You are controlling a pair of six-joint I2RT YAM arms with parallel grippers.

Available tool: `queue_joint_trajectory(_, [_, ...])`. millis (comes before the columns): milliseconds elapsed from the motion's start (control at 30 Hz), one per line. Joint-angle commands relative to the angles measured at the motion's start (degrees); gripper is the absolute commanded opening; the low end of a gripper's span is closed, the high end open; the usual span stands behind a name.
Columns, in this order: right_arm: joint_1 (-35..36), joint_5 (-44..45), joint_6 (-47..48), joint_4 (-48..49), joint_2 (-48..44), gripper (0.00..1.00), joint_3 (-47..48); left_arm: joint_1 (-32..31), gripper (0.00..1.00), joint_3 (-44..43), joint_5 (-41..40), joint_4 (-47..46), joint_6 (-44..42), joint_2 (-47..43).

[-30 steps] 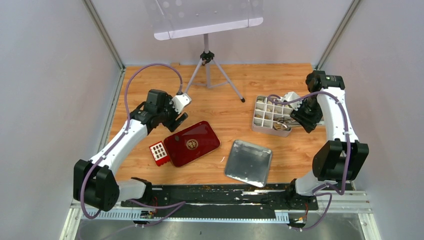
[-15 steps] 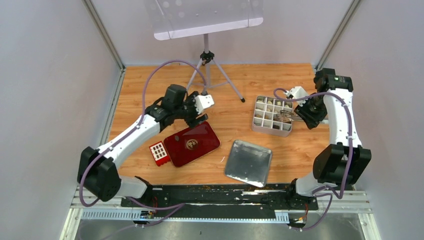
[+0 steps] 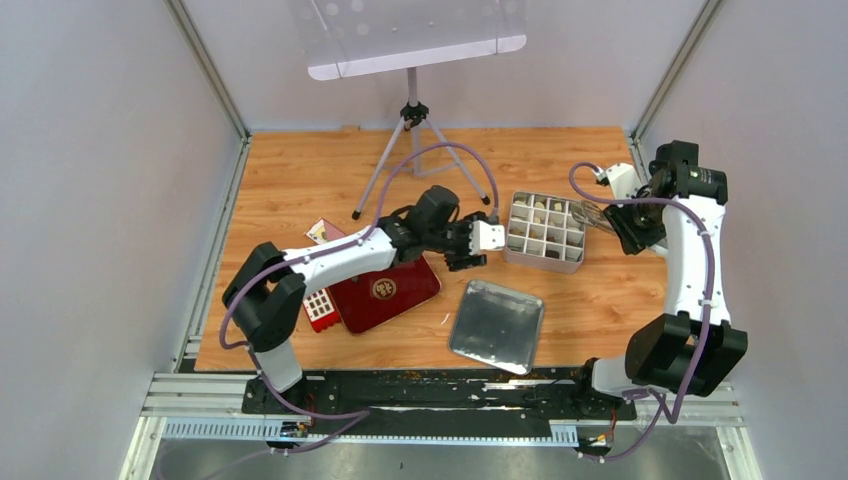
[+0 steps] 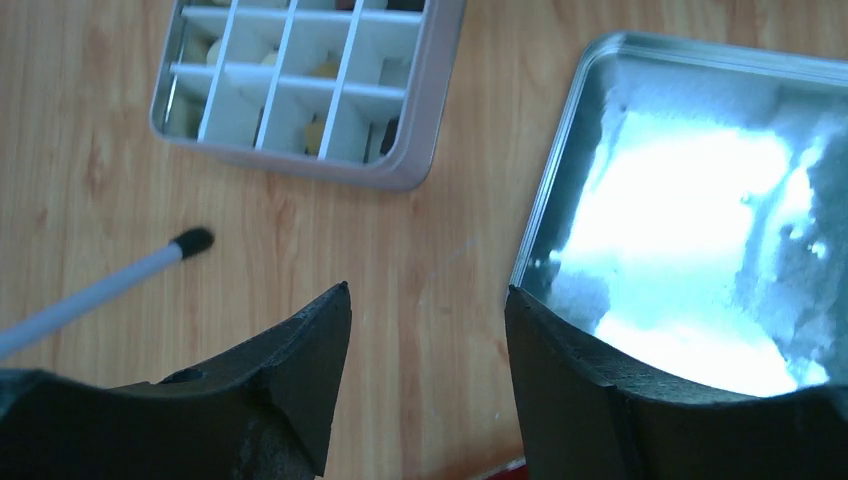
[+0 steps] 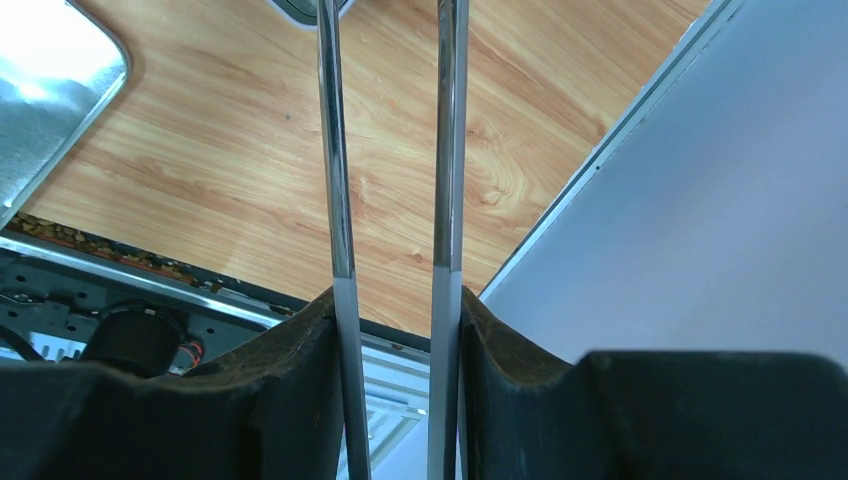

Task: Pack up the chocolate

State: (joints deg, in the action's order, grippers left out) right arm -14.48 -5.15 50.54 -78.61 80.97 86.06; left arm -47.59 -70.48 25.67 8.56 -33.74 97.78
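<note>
The chocolates [image 3: 541,213], cream and dark brown pieces, lie in the compartments of a silver divided tin [image 3: 512,252]. In the left wrist view some show in the tin's cells [image 4: 314,134]. My left gripper [image 3: 468,256] is open and empty, just left of the tin and above the bare wood between the tin [image 4: 415,130] and the silver lid [image 4: 690,200]. My right gripper [image 3: 628,216] is shut on metal tongs [image 3: 592,213], whose tips point at the tin's right side. In the right wrist view the two tong arms [image 5: 336,150] run up between the fingers [image 5: 290,370].
A silver lid [image 3: 497,325] lies in front of the tin. A dark red lid [image 3: 385,287] and a small red box with a white grid [image 3: 318,305] lie to the left, with a small card [image 3: 320,231] behind them. A tripod [image 3: 413,130] stands at the back; one foot [image 4: 192,240] shows near my left gripper.
My left arm swung right, from beside the dark red lid to just left of the tin. My right gripper shifted the tongs only a little, their tips still at the tin's right edge.
</note>
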Motion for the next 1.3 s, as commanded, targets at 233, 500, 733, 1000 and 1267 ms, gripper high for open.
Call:
queue_joint_trajectory(233, [-0.64, -1.63, -4.06, -0.4, -7.38, 0.38, -1.2, -5.62, 0.6, -14.63, -2.13, -5.84, -0.87, 13.27])
queue_joint_trajectory(500, [4.66, -8.74, -2.12, -0.41, -9.41, 0.35, -2.24, 0.35, 0.63, 2.56, -3.91, -3.97, 7.09, -5.46])
queue_joint_trajectory(733, [31.46, -3.3, -0.89, 2.88, -5.23, 0.34, -3.28, 7.29, 0.68, 20.7, -12.11, 11.43, 8.28, -34.6])
queue_joint_trajectory(1000, [51.92, -1.55, -2.65, 8.07, 14.83, 0.36, 9.71, 22.88, 0.83, 29.64, -24.8, 23.41, 19.47, -53.07])
queue_joint_trajectory(1267, [65.73, -2.73, -15.45, 10.44, 34.41, 0.41, 26.05, 42.1, 0.88, 28.36, -27.98, 20.62, 36.23, -54.62])
